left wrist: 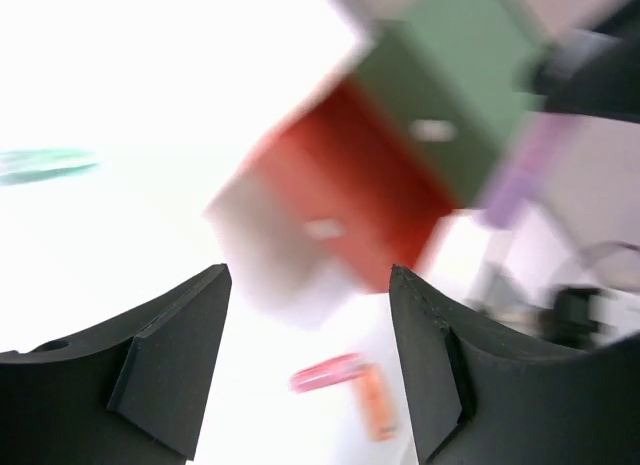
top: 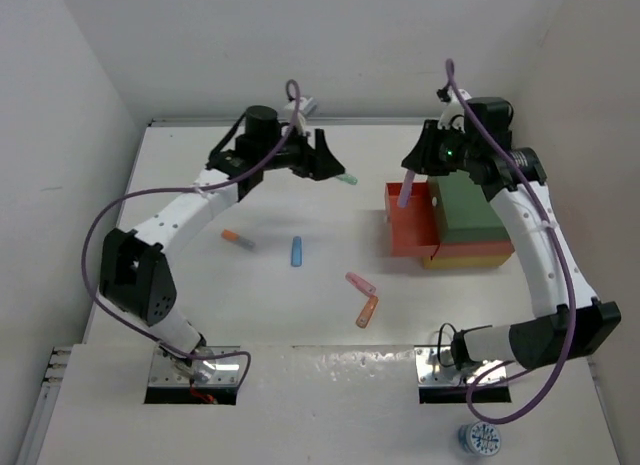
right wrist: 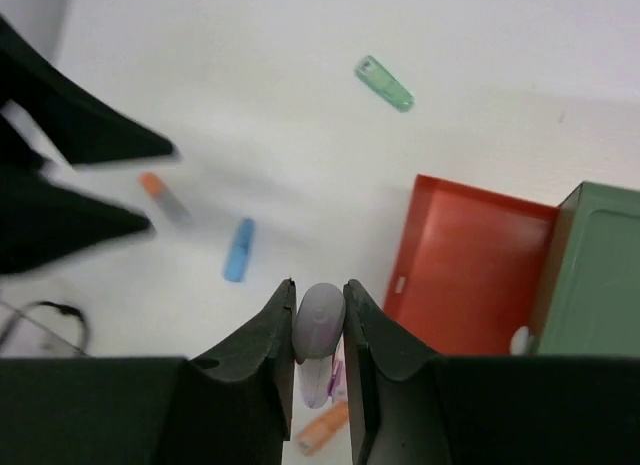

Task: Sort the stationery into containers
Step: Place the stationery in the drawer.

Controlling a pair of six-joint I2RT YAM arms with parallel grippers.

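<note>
Your right gripper is clamped on the purple marker, the fingers pinching its sides. It hangs above the table, with the red tray off to the gripper's right and the green tray further right again.

The main risk is dropping too soon. From the wrist view the fingers look to sit over bare table just left of the red tray's edge, not over its floor. The overhead view puts the marker on that same edge. If you let go here, it may hit the rim or land outside. Move right until the tray floor shows under the fingertips.

The second risk is how it would land. The marker hangs steeply, so it would strike on one end, then tip and could bounce out of the shallow tray. Lower it close to the floor first.

Your left gripper has its fingers spread with nothing between them. That view is blurred, so the arm seems to be swinging. The mint marker lies just beyond its fingertips. Keep the two arms well apart over the middle of the table.

The purple marker's long axis runs near upright, slightly tilted. One rounded end faces the wrist camera and the other points down at the table. I cannot tell which end is the cap.
</note>
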